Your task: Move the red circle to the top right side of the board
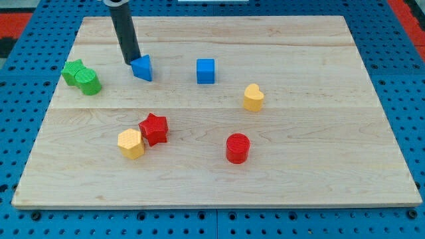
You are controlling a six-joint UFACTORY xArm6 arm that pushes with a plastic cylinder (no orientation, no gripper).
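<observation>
At the upper left of the frame, a green star (72, 70) and a green cylinder (88, 82) touch each other on the wooden counter (319, 166). Just to their right, my tip (132, 62) rests against the left side of the blue triangle (143, 68); there is no pincer, only the rod. Lower down, a yellow hexagon (131, 143) touches a red star (154, 129). A blue cube (206, 70) sits at upper centre. The red circle (237, 148) lies lower centre, well apart from my tip. A yellow heart (253, 97) sits right of centre.
</observation>
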